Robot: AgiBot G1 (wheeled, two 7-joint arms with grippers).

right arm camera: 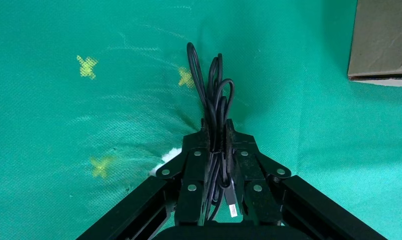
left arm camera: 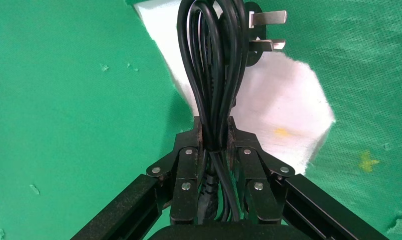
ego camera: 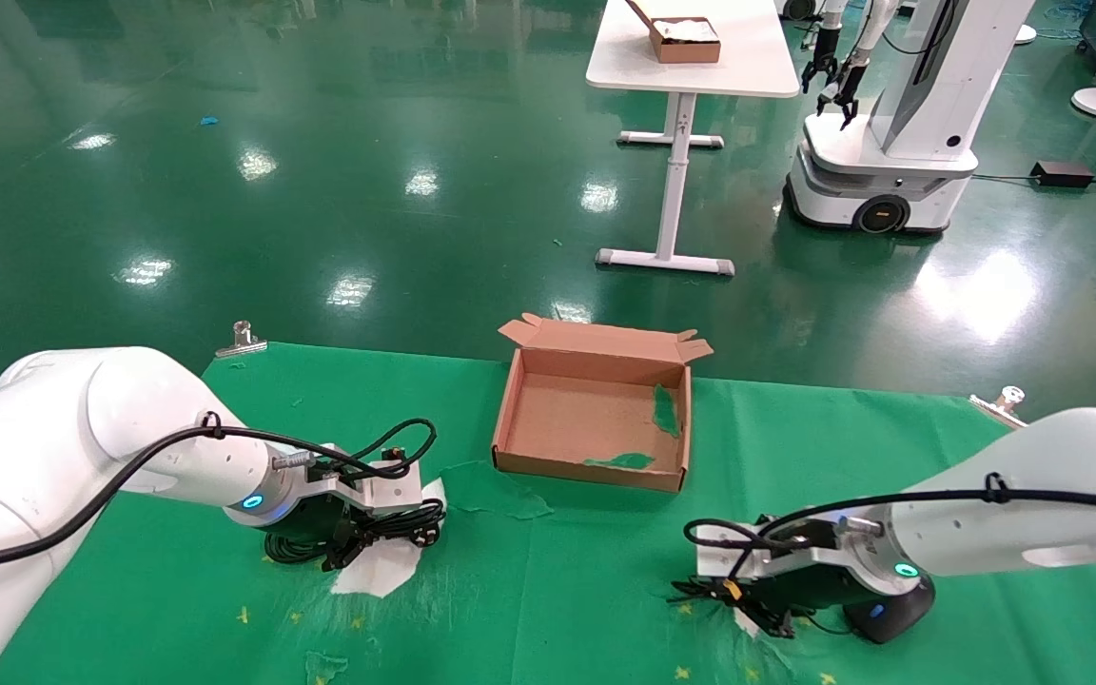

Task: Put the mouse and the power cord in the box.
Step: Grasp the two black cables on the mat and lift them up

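Observation:
The power cord [left arm camera: 211,60], thick black loops ending in a pronged plug [left arm camera: 261,32], is pinched in my left gripper [left arm camera: 215,132], which is shut on it low over the table's left side [ego camera: 348,547]. My right gripper [right arm camera: 216,132] is shut on the mouse's thin bundled cable [right arm camera: 214,97] near the front right [ego camera: 757,614]. The mouse [ego camera: 898,614], black with a blue spot, rests on the cloth just under my right wrist. The box [ego camera: 510,404] stands open at the table's middle back, between both arms, with green scraps inside. Its corner [right arm camera: 381,40] shows in the right wrist view.
The green table cloth is torn to white under each gripper [ego camera: 381,566]. Metal clamps [ego camera: 242,338] [ego camera: 1005,400] hold the cloth's far corners. Beyond the table stand a white desk [ego camera: 748,67] with a small brown box [ego camera: 686,40] and another robot [ego camera: 900,143].

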